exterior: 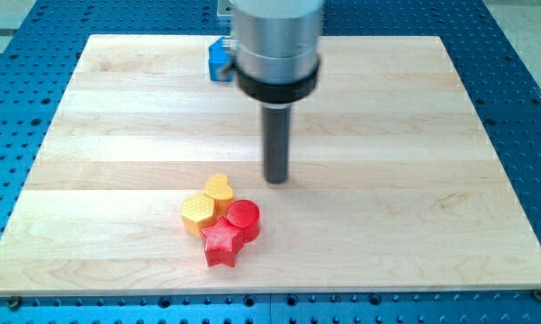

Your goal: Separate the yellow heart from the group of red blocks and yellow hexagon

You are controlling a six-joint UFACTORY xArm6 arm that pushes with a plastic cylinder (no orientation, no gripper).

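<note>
On the wooden board [117,135] four small blocks sit pressed together in one cluster, a little left of the middle and near the view's bottom edge. The yellow heart [219,190] is at the top of this cluster. The yellow hexagon [197,212] touches it from about 7 o'clock, and the red cylinder [244,217] touches it from about 5 o'clock. The red star [221,243] lies lowest, against both the hexagon and the cylinder. So the heart is not yet apart from the others.

The rod comes down from the silver arm body at the view's top, and my tip [277,180] stands on the board at about 2 o'clock from the heart, near to it but with bare wood between them. It touches no block. The arm has no hand that opens or closes, only this straight rod.

A blue block [219,59] sits alone near the board's top edge, at about 11 o'clock from my tip, well apart from the cluster; the arm hides part of it, and I cannot tell its shape.
</note>
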